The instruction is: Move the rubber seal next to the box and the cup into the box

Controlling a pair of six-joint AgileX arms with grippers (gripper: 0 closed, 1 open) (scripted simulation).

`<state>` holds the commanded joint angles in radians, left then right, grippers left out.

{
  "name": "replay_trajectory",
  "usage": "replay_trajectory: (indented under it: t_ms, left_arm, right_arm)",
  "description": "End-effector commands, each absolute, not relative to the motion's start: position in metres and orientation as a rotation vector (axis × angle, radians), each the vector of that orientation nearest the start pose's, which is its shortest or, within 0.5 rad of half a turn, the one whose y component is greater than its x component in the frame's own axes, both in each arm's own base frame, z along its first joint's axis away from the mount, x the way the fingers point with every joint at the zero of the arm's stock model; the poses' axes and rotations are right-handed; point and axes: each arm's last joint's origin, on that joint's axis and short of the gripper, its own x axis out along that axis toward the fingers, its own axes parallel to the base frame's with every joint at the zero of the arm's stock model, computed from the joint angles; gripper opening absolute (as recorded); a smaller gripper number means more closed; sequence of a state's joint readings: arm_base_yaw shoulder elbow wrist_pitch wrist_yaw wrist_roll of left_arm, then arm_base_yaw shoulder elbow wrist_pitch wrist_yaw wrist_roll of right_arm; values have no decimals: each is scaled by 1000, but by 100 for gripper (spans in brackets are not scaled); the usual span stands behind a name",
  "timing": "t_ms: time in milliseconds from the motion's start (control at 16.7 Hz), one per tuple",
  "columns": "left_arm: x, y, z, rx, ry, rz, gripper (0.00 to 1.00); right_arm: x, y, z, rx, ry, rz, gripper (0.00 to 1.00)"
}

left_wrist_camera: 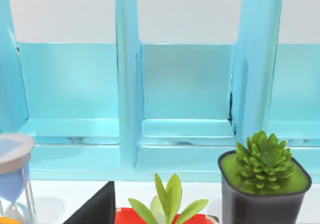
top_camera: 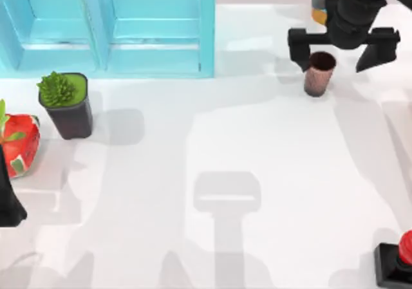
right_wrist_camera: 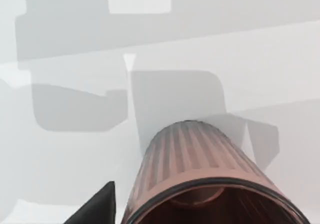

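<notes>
Cup: a small dark brown ribbed cylindrical tumbler (right_wrist_camera: 200, 184), handleless, dark inside, sits closest to the right wrist camera; its mouth faces that camera and its long axis runs away toward the desk.
Cup position: upright on the white desk (top_camera: 257, 173) at the far right (top_camera: 319, 73), well apart from the box.
Right claw: black two-finger claw (top_camera: 344, 49) spread wide, hanging above the cup with a finger on either side, holding nothing.
Rubber seal: small stamp, glossy red rounded knob on a black square block (top_camera: 398, 262), at the desk's near right corner, knob up, partly cut by the frame edge.
Box: light blue glossy box with upright dividers forming compartments (top_camera: 109, 25), far left of the desk.
Plant pot: black squarish pot with a spiky green plant (top_camera: 65, 103), just in front of the box.
Carton: red strawberry-printed carton (top_camera: 18, 144), at the left edge.
Left claw: black (top_camera: 8, 202), at the left edge by the carton; whether open or closed, cannot tell.
Writing: none legible.
</notes>
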<state>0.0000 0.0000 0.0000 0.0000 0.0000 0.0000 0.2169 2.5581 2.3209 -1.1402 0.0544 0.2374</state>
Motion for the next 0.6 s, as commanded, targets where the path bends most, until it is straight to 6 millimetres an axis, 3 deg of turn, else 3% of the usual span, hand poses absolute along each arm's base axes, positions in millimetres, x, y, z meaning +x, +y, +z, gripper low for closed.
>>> replay_trajectory:
  t_ms: [240, 600]
  left_arm:
    - [106, -1, 160, 0, 0, 0, 100]
    - [106, -1, 160, 0, 0, 0, 100]
  right_arm:
    - [504, 117, 147, 7, 1372, -8, 100]
    - [504, 117, 147, 7, 1372, -8, 55]
